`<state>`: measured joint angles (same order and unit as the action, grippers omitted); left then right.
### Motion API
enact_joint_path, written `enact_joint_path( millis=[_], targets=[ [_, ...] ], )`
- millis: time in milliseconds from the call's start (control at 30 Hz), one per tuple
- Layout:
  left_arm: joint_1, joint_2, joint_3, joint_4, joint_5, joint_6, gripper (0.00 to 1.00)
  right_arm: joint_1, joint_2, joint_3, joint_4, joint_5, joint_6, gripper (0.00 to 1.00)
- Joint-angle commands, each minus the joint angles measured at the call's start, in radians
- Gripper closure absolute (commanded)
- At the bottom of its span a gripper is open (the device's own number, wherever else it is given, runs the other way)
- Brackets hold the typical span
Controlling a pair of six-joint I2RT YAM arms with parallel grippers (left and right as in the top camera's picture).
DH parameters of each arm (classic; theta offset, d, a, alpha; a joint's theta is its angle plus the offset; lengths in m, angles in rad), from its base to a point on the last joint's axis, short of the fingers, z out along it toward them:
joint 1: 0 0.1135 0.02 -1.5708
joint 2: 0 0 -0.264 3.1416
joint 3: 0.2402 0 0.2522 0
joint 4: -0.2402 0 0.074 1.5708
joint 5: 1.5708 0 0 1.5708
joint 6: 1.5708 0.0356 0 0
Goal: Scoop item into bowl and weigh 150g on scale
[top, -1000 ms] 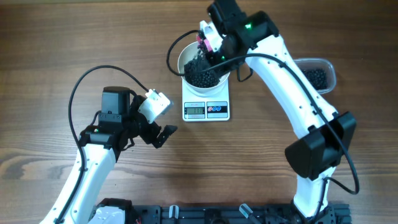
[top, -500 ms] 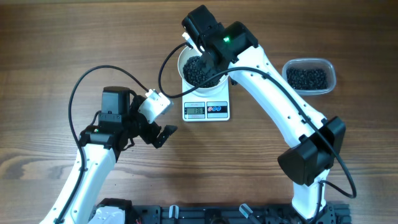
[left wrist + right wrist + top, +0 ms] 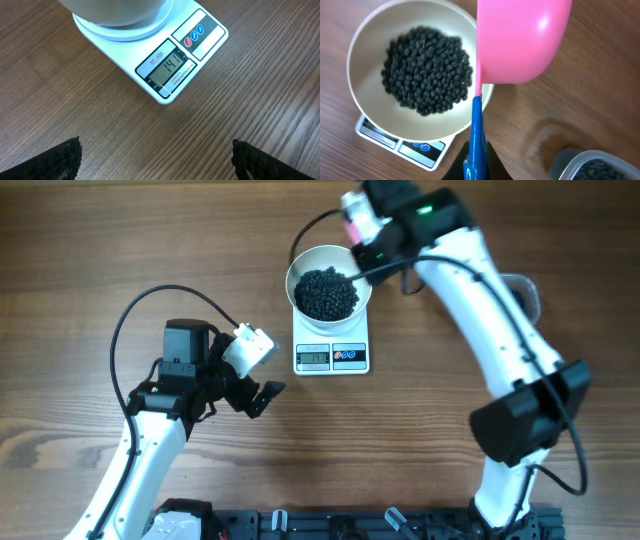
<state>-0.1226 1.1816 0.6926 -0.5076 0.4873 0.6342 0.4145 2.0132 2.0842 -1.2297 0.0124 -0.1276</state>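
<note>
Now R fingers point(image 3: 495, 172) clamp tight on blue handle of pink scoop point(image 3: 520, 40), by rim of bowl point(image 3: 370, 102). Bowl w/ beans point(image 3: 427, 70) sits on scale point(image 3: 165, 75). L fingers point(image 3: 262, 396) wide open, empty, above desk point(image 3: 250, 100).

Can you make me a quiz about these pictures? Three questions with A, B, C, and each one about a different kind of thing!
1. Where does the bowl stand?
A. on the bare table
B. on the scale
C. inside a clear box

2. What colour is the round part of the scoop?
A. green
B. yellow
C. pink

3. How is the left gripper?
A. open, holding nothing
B. shut on a spoon
C. shut on the bowl

Answers:
1 B: from above, the bowl sits on the scale's top, just behind the display.
2 C: the right wrist view shows a pink scoop on a blue handle.
3 A: the left wrist view shows its two fingers far apart, with only table between them.
</note>
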Motion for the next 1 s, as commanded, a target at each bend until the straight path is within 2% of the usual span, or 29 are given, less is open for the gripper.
enact_joint_path(
  millis=[0, 167, 300, 467, 533, 700, 967],
  targets=[
    [-0.006, -0.009, -0.010, 0.002, 0.019, 0.016, 0.00, -0.096, -0.093, 0.027, 0.010, -0.200, 0.068, 0.96],
    [-0.006, -0.009, -0.010, 0.002, 0.019, 0.016, 0.00, -0.242, -0.137, 0.027, -0.007, -0.310, 0.108, 0.96],
    [-0.006, -0.009, -0.010, 0.002, 0.019, 0.016, 0.00, -0.365, -0.138, 0.027, -0.117, -0.310, 0.127, 0.96],
    [-0.006, -0.009, -0.010, 0.002, 0.019, 0.016, 0.00, -0.533, -0.138, -0.016, -0.304, -0.271, 0.042, 0.96],
    [-0.006, -0.009, -0.010, 0.002, 0.019, 0.016, 0.00, -0.552, -0.138, -0.074, -0.329, -0.225, 0.021, 0.96],
    [-0.006, -0.009, -0.010, 0.002, 0.019, 0.016, 0.00, -0.554, -0.138, -0.232, -0.296, -0.126, 0.023, 0.96],
    [-0.006, -0.009, -0.010, 0.002, 0.019, 0.016, 0.00, -0.554, -0.137, -0.483, -0.106, -0.072, 0.023, 0.96]
  ],
)
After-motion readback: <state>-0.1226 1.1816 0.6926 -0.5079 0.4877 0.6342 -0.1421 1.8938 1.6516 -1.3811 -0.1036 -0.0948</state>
